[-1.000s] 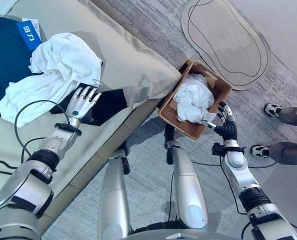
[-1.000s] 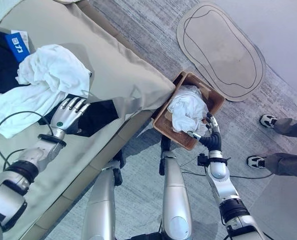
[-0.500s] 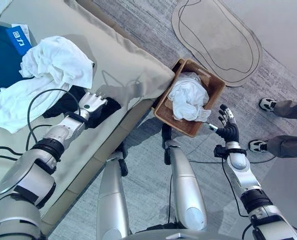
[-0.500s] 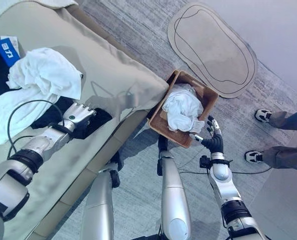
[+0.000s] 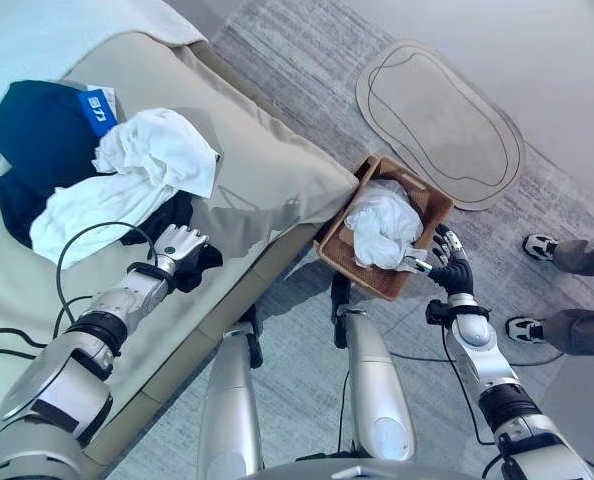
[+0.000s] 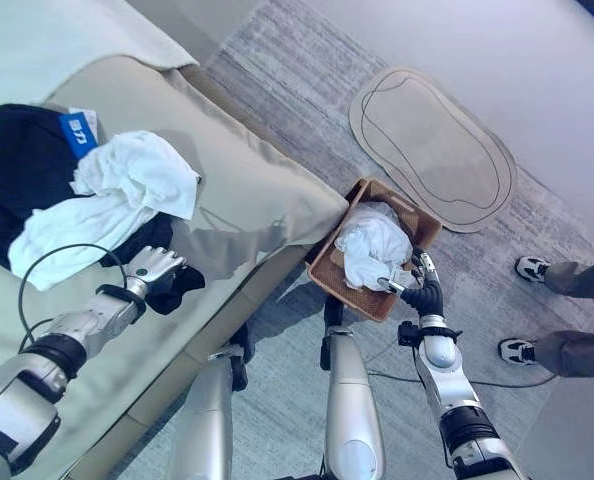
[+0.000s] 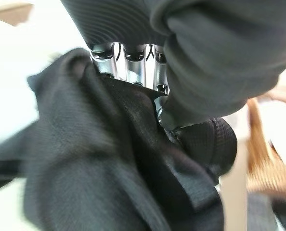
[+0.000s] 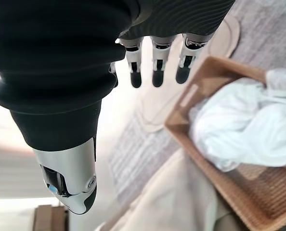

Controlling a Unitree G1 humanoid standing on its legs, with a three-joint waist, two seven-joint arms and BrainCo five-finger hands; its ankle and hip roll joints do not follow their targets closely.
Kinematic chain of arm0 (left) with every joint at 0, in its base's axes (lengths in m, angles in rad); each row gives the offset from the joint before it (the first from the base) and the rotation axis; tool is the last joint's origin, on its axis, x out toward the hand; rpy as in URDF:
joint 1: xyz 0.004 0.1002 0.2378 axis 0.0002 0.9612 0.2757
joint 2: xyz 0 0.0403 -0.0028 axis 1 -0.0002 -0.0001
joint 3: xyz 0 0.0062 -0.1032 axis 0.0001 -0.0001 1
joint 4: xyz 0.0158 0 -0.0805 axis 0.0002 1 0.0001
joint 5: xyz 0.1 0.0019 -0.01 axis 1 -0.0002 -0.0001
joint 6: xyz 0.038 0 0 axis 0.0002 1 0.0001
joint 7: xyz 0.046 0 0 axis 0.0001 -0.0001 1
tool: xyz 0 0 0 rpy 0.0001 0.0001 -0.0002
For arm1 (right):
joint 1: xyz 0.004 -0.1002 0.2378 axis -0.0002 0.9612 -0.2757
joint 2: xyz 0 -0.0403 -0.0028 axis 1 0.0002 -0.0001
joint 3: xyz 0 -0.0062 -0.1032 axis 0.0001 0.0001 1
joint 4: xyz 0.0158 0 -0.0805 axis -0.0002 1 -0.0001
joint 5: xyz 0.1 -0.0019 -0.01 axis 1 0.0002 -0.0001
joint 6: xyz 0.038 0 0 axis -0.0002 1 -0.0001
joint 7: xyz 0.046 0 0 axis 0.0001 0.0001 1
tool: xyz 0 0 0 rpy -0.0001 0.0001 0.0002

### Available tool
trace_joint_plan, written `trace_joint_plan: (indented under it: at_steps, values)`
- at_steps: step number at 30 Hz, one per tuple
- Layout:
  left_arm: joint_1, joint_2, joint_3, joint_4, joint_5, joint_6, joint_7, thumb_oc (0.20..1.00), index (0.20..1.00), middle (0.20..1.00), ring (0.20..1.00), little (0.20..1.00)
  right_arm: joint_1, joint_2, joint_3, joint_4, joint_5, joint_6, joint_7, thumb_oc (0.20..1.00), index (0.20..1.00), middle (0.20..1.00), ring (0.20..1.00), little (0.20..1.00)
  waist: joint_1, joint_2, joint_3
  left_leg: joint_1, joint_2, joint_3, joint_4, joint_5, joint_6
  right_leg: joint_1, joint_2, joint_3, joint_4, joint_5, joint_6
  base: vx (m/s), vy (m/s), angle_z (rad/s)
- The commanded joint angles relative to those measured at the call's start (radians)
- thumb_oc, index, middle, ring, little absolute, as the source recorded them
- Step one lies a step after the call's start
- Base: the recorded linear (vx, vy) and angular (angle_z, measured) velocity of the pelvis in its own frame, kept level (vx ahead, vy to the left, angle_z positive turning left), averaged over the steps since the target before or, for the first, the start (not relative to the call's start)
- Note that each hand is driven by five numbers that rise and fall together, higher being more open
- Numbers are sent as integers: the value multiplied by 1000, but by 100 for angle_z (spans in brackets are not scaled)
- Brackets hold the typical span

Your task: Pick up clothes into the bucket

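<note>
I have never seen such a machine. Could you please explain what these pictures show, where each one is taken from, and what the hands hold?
This is a humanoid robot tidying clothes. Two pictures come from cameras in its head, looking down; the other two come from a camera on each wrist. On the bed lie white clothes and dark clothes. The left hand has its fingers curled round a black cloth. The right hand is open, holding nothing, beside a basket on the floor with a white cloth inside. A person's legs stand nearby.
</note>
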Motion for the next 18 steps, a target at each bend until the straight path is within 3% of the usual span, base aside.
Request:
trace_joint_plan:
  at_steps: [1, 3, 4, 6, 7, 18]
  values:
    - [78, -2, 143, -101, -165, -47, 69, 200, 200, 200, 200, 200, 31, -12, -39, -28, 15, -22, -17, 1000, 1000, 1000, 1000, 1000, 2, 16, -44, 57, -7, -33, 20, -31, 20, 125, -25, 2, -69, 56, 44, 93, -26, 11]
    - [125, 2, 192, -161, -194, -56, 77, 200, 200, 200, 200, 200, 44, -8, -45, -24, 14, -22, -16, 1000, 1000, 1000, 1000, 1000, 8, 17, -48, 91, -7, -37, -5, -25, 18, 162, -26, -7, -89, 57, 45, 72, -20, 5]
    - [221, 13, 316, -333, -264, -87, 76, 200, 200, 200, 200, 200, 66, 1, -61, -24, 9, -18, -12, 1000, 1000, 1000, 1000, 1000, 25, 20, -61, 134, -9, -41, -43, -11, 16, 210, -30, -20, -125, 65, 46, 80, -27, 3]
    - [262, -3, 367, -380, -299, -105, 85, 200, 200, 200, 200, 200, 76, 10, -68, -15, 8, -15, -10, 1000, 1000, 1000, 1000, 1000, 31, 22, -68, 162, -9, -44, -66, -7, 14, 238, -30, -27, -146, 67, 47, 83, -20, 9]
    - [328, -13, 450, -460, -341, -130, 96, 200, 200, 200, 200, 200, 93, 22, -80, 0, 11, -11, 2, 1000, 1000, 1000, 1000, 1000, 43, 25, -81, 205, -6, -45, -91, -8, 11, 282, -29, -33, -170, 65, 49, 72, -12, 19]
    - [268, -22, 641, -719, -646, -209, 72, 200, 200, 200, 200, 200, 131, 54, -46, 56, -3, 36, 56, 1000, 1000, 1000, 1000, 1000, 57, 31, -176, 370, -4, -29, -235, 28, -4, 455, -17, -67, -339, 113, 61, 61, -10, 5]
